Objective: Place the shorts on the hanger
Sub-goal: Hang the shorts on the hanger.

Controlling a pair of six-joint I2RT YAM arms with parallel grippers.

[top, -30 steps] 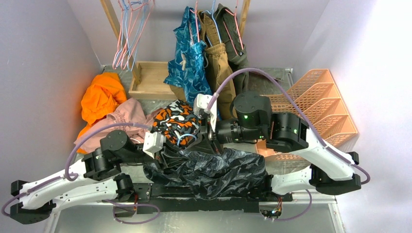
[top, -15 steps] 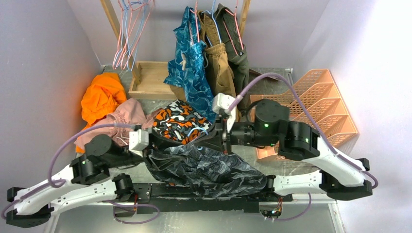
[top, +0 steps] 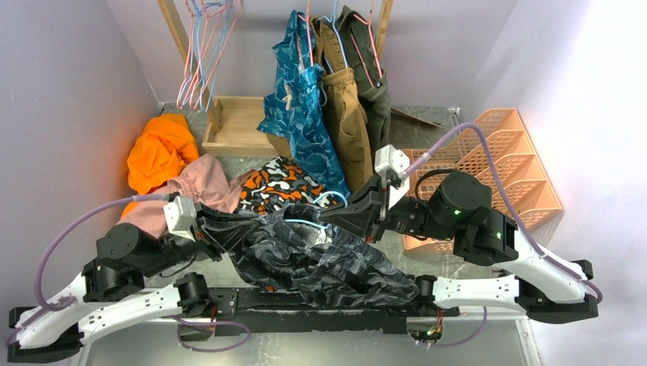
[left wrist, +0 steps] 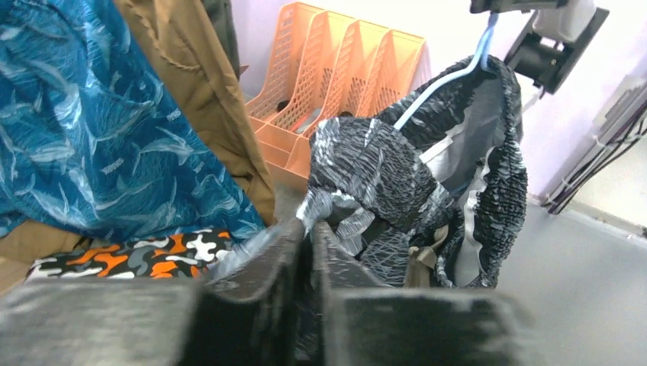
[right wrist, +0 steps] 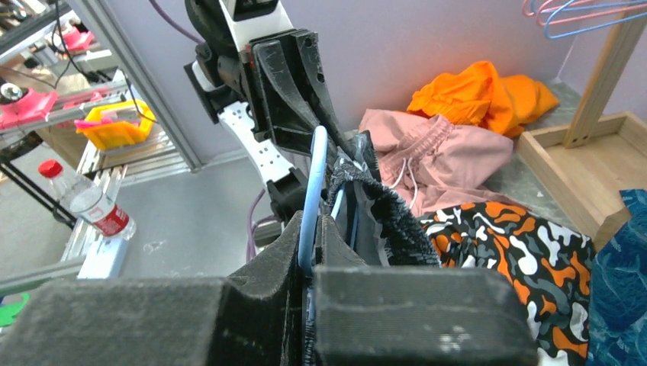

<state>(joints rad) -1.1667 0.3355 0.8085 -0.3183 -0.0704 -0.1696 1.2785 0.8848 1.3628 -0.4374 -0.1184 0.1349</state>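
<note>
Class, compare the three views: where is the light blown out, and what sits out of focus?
Top external: the right wall is washed out white, the left wall dimmer. Left wrist: the left gripper is a soft blur up close, while the shorts and hanger look sharp. Right wrist: the right gripper is blurred and grainy; the bottle beyond is clear.

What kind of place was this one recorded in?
Probably a lab booth staged for laundry work: plain lilac walls box in the table, hanging clothes and spare hangers fill a wooden rack, and metal shelving stands beyond.
</note>
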